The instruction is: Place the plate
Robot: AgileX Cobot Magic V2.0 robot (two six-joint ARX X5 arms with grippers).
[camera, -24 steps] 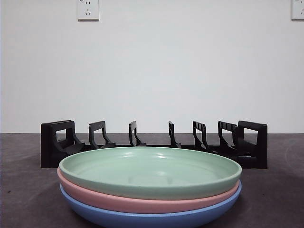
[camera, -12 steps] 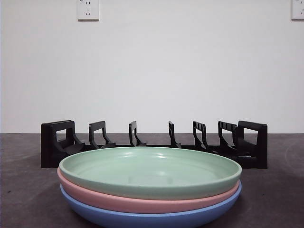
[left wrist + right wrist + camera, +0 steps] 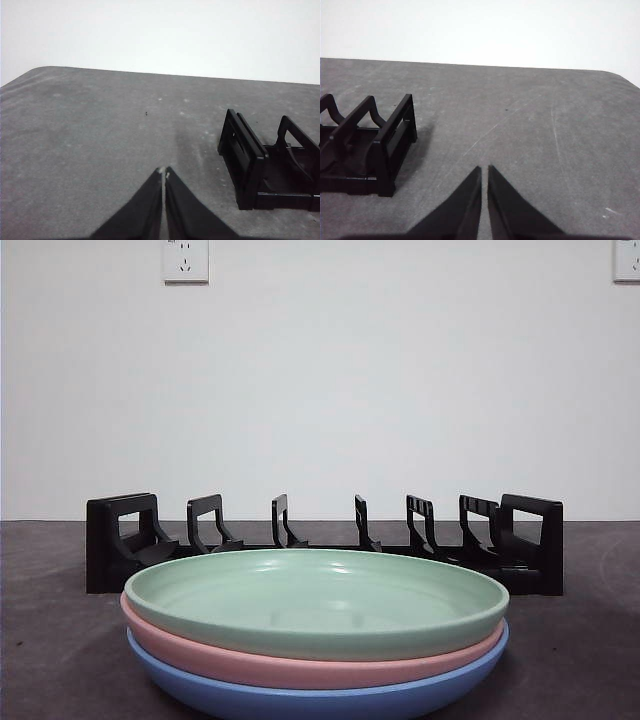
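Three plates are stacked close to the front camera: a green plate point(image 3: 316, 602) on top, a pink plate point(image 3: 300, 665) under it and a blue plate point(image 3: 320, 698) at the bottom. Behind them stands a black slotted plate rack point(image 3: 325, 540), with no plate in it. One end of the rack point(image 3: 270, 167) shows in the left wrist view, the other end point(image 3: 365, 150) in the right wrist view. My left gripper point(image 3: 164, 175) is shut over bare table beside the rack. My right gripper point(image 3: 484, 170) is also shut over bare table, holding nothing. Neither arm appears in the front view.
The grey table point(image 3: 580, 660) ends at a white wall point(image 3: 320, 390) with two outlets near the top. In the left wrist view the table's far corner point(image 3: 40, 70) is rounded.
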